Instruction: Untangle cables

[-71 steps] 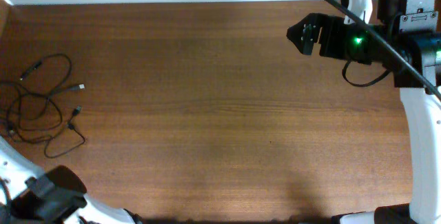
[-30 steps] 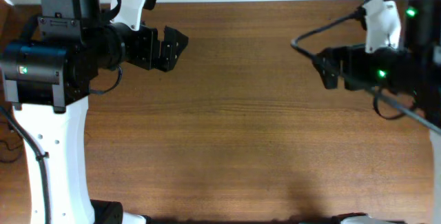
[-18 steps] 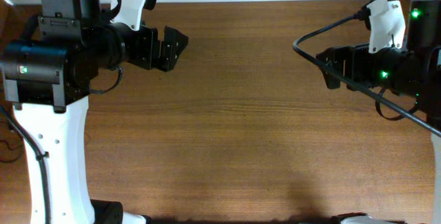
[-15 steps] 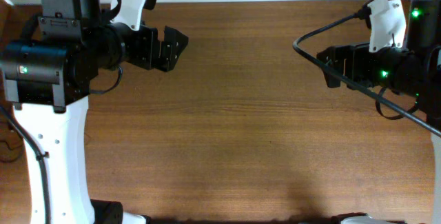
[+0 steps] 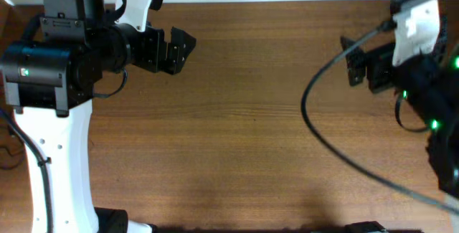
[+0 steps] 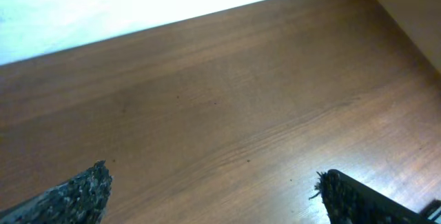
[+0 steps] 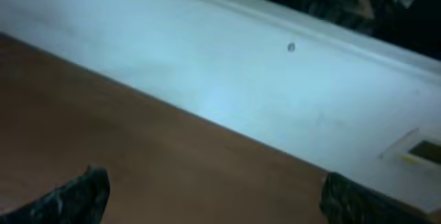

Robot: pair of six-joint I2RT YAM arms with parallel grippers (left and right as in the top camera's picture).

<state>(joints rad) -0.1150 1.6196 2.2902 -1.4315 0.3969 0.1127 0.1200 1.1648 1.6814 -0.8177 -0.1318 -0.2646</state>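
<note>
Cables: you can make out only a bit of them, at the left edge of the overhead view. The left arm's bulk covers most of the left end of the table in the overhead view, and neither wrist view shows a thin cord.

Left gripper: released. In the left wrist view its two fingertips sit at opposite lower corners with bare wood between them, and nothing is held. It points toward the table's middle, near the far edge. Behind it you see the black motor housing, then the white link running down to the near edge.

Right gripper: also released. The right wrist view shows its fingertips wide apart and holding nothing. This view is blurred. It looks across the wood at a pale wall behind the table's far edge. In the overhead view the gripper is motion-smeared at the far right and faces left. A thick black arm cable loops out from it over the table and runs off toward the lower right. A green light glows on the right arm.

The two grippers are well apart, with open wood between them.
</note>
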